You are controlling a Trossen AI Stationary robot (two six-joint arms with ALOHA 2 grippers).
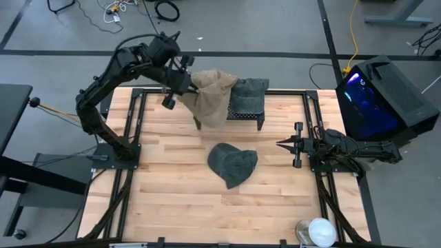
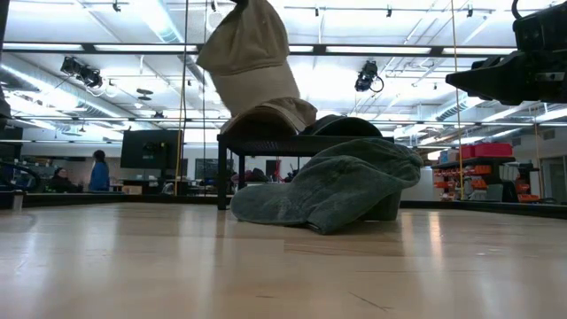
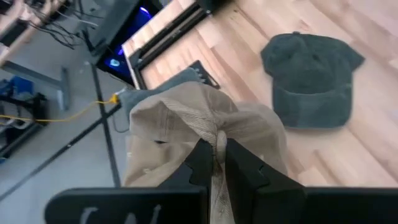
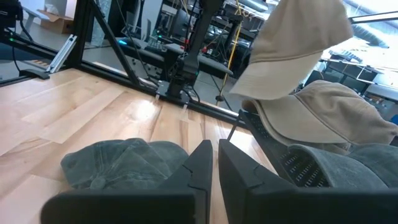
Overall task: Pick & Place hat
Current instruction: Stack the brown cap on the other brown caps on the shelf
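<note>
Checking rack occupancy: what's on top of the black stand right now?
On the black stand: a grey-green cap, and a tan one, with a second tan hat hanging from the left gripper above it.

We count two tan caps (image 1: 212,96), two grey-green caps (image 1: 233,164) (image 1: 248,95), one black rack (image 1: 247,114) and two grippers (image 1: 180,86) (image 1: 281,144).
</note>
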